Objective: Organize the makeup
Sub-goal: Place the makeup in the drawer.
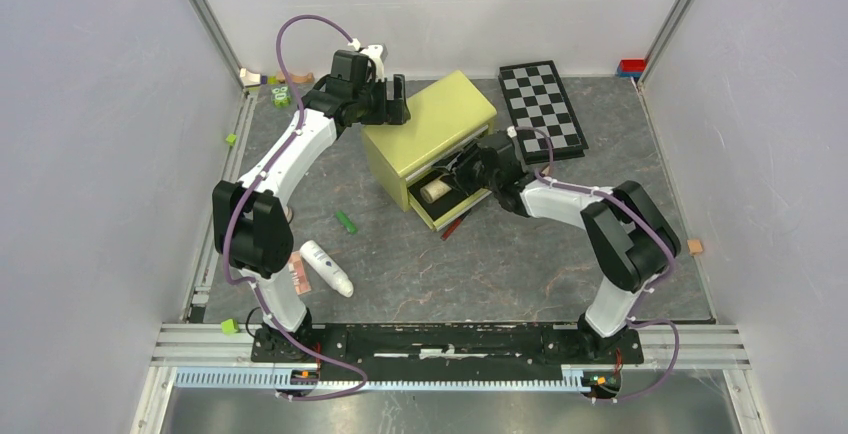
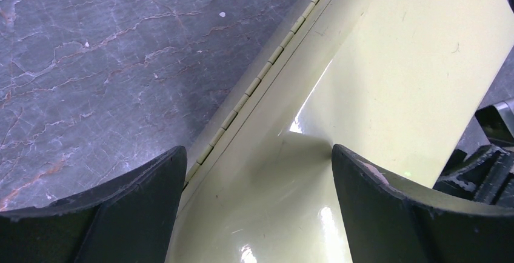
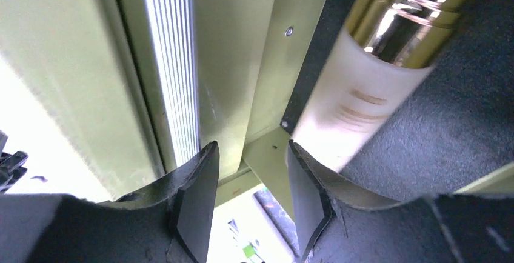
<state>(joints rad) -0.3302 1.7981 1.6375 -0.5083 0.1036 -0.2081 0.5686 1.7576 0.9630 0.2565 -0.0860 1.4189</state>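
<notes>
An olive-green box [image 1: 435,114] stands mid-table with its lower drawer [image 1: 447,209] pulled out. A beige gold-capped bottle [image 1: 435,191] lies in the drawer; in the right wrist view it [image 3: 357,102] rests on the dark lining. My right gripper [image 1: 463,170] [image 3: 251,148] is part shut and straddles the drawer's side wall beside the bottle. My left gripper [image 1: 396,100] [image 2: 259,151] is wide open over the box's top [image 2: 394,63] near its hinged edge. A red stick [image 1: 452,226] lies at the drawer's front. A white tube [image 1: 327,267] and the eyeshadow palette [image 1: 298,274] lie near the left arm's base. A small dark green item [image 1: 345,222] lies between them and the box.
The checkerboard [image 1: 541,109] lies behind and right of the box. Small toy blocks and bits sit at the back left corner [image 1: 281,97], along the left edge [image 1: 232,139] and at the right edge [image 1: 694,247]. White walls close in three sides.
</notes>
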